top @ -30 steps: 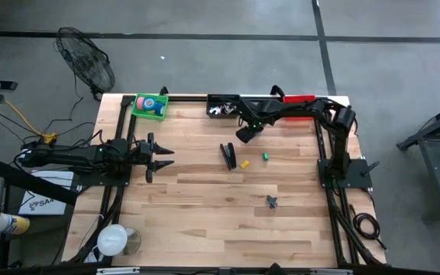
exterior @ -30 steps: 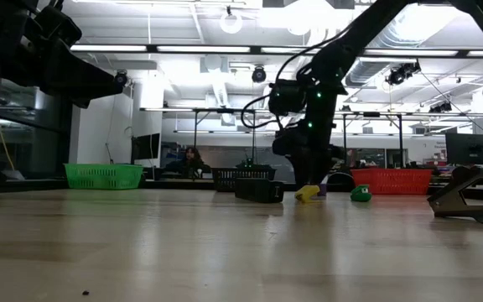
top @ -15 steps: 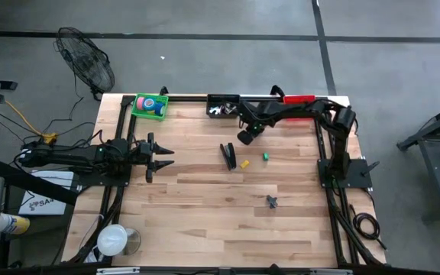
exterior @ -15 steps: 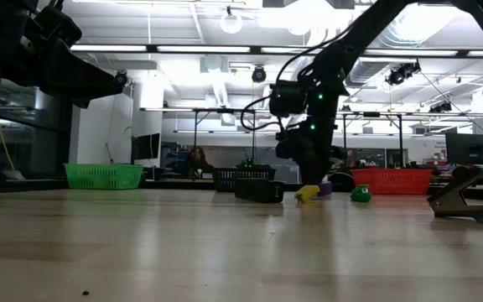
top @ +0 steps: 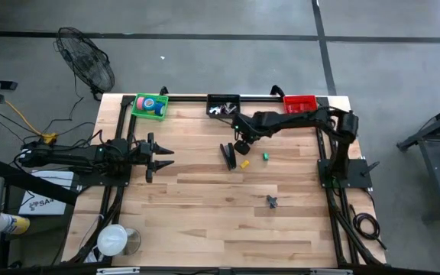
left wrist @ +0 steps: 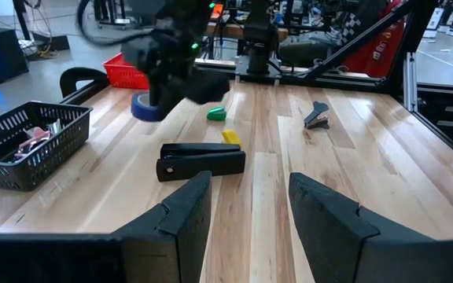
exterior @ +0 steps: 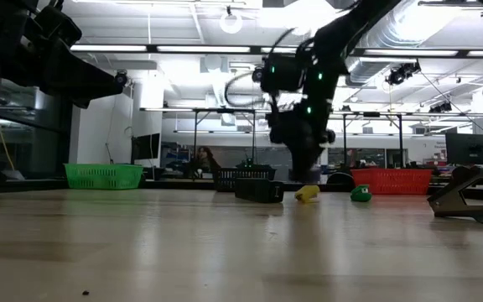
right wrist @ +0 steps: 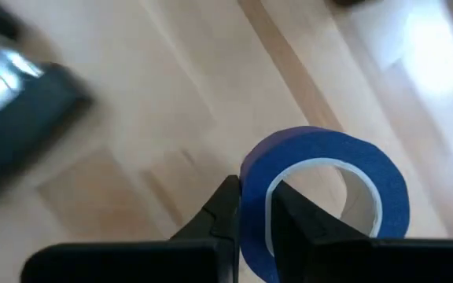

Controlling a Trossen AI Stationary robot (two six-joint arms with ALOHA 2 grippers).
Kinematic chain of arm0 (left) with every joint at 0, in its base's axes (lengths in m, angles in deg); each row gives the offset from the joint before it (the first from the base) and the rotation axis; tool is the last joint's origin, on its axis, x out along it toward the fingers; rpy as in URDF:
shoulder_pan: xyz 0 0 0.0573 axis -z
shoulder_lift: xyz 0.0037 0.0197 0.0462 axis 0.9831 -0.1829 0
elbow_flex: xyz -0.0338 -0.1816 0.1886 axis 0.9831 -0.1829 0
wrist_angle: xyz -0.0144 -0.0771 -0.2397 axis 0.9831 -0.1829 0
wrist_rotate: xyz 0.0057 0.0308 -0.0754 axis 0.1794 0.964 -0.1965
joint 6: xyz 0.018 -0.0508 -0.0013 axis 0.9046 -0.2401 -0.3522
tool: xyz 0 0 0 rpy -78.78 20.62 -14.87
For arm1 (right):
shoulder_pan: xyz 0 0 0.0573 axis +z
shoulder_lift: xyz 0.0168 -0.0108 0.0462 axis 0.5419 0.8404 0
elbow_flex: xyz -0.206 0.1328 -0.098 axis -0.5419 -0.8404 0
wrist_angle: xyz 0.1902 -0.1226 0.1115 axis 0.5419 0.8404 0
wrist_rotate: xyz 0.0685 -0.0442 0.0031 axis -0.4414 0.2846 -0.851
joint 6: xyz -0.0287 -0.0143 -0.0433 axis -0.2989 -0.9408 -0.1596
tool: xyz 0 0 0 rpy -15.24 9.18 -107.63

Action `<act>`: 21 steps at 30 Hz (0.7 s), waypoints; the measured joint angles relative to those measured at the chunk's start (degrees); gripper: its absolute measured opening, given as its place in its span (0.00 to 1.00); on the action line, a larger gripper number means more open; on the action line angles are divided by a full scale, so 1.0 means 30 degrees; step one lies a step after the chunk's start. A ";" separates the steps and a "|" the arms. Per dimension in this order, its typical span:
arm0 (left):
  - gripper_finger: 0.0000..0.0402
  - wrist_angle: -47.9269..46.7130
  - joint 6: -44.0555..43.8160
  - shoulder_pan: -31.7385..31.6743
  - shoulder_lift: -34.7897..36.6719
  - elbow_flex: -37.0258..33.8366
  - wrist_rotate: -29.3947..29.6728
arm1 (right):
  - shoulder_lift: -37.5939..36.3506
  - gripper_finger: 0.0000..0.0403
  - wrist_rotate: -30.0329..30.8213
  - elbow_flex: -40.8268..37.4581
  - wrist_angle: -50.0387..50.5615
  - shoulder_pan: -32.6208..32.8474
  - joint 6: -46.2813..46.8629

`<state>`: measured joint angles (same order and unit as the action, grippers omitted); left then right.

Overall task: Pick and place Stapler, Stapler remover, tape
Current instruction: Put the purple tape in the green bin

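My right gripper (top: 241, 147) hangs over the middle of the table, just beyond the black stapler (top: 228, 155), shut on a blue tape roll (left wrist: 146, 108). A small yellow block and a small green piece (top: 266, 156) lie on the wood beside the stapler. The dark stapler remover (top: 272, 201) lies nearer the front edge. More tape rolls sit in the green basket (top: 150, 105) at the far left. My left gripper (top: 163, 159) waits open at the table's left side, pointing level across it. My right gripper pinches the blue roll's wall (right wrist: 254, 224), one finger (right wrist: 289, 216) inside the ring and one (right wrist: 225, 208) outside. The fingers slant down from the table's right and far side. The roll hangs below them on edge, clear of the wood.
A black basket (top: 222, 105) with small items and a red basket (top: 299, 101) stand along the far edge. A clear cup (top: 114, 240) stands at the near left corner. Bare wood lies between the stapler and my left gripper.
My right gripper has moved slightly toward the table's near side, risen a little and rolled. The blue roll, which stood on the wood half a second ago, has gone up with it and hangs clear.
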<state>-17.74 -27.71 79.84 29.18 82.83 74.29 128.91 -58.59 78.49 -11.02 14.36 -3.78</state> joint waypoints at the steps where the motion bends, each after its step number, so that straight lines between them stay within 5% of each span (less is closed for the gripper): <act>1: 0.42 0.0000 0.0000 0.0000 0.0000 0.0000 0.0000 | -0.0298 0.08 0.0164 0.0000 -0.0004 0.0255 -0.0052; 10: 0.42 0.0058 -0.0007 0.0007 0.0000 0.0000 0.0000 | -0.3170 0.08 -0.0361 0.0000 -0.3437 0.2863 -0.1514; 21: 0.42 0.0936 -0.0204 0.0000 0.0000 0.0000 -0.0535 | -0.3617 0.08 -0.5800 0.0022 -1.1343 0.5611 -0.5673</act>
<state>-14.93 -28.32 79.84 29.18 82.83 72.69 118.05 -75.99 78.55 -45.05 31.20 -20.80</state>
